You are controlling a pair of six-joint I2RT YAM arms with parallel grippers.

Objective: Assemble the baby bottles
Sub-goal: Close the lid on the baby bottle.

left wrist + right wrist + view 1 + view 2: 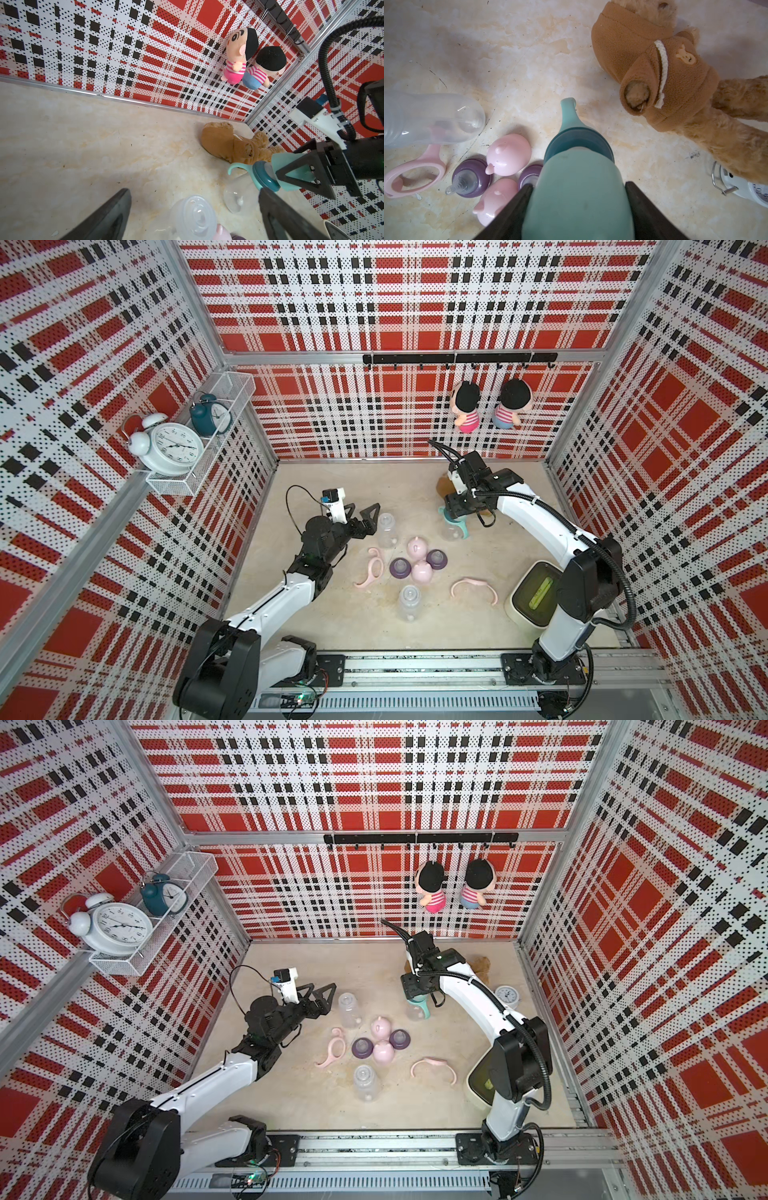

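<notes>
Cap point(577, 197) in mint rides the teal-collared bottle point(452, 531) at two o'clock of the loose pink parts point(423, 571), right claw point(579, 186) clamped on it, capping step by the look, seating it squarely comes next; left claw point(374, 517) gapes beside a bare bottle point(386, 529).

1. Three clear bottles point(386, 531) point(409, 602) point(450, 532) are counted.
2. Two pink caps point(415, 547) point(422, 571) and one mint cap point(577, 197) are seen.
3. Two purple teat collars point(400, 568) point(436, 559) and one teal collar point(578, 143) are counted.
4. Two pink handle rings point(362, 581) point(473, 581) and one teal handle ring point(568, 112) are seen.
5. Three alarm clocks point(170, 448) point(208, 416) point(507, 996) and three plush toys point(467, 406) point(513, 404) point(654, 72) are counted.
</notes>
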